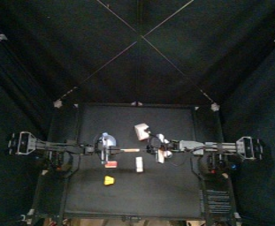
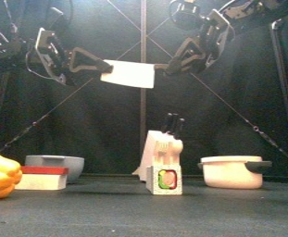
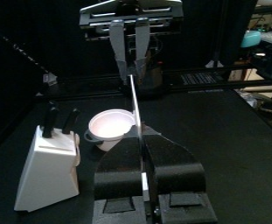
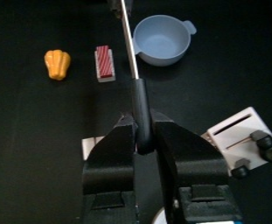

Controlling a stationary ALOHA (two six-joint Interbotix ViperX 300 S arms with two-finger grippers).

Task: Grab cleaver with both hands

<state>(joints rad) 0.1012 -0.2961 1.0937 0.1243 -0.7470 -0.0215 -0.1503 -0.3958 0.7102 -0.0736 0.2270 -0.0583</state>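
The cleaver (image 2: 128, 74) hangs level in the air above the table, with its whitish blade facing the front camera. My left gripper (image 2: 92, 65) is shut on the blade's end. In the left wrist view the blade (image 3: 133, 105) shows edge-on as a thin line running away from that gripper (image 3: 142, 144). My right gripper (image 2: 171, 63) comes in from the other side. In the right wrist view it (image 4: 139, 122) is shut on the dark handle (image 4: 139, 92). In the top view the cleaver (image 1: 134, 150) spans the gap between both arms.
Below the cleaver stands a white knife block (image 2: 164, 167). A white pot (image 2: 232, 172) sits at the right. A yellow lump (image 2: 0, 174) and a small red block (image 4: 104, 63) lie at the left. Black curtains close in all around.
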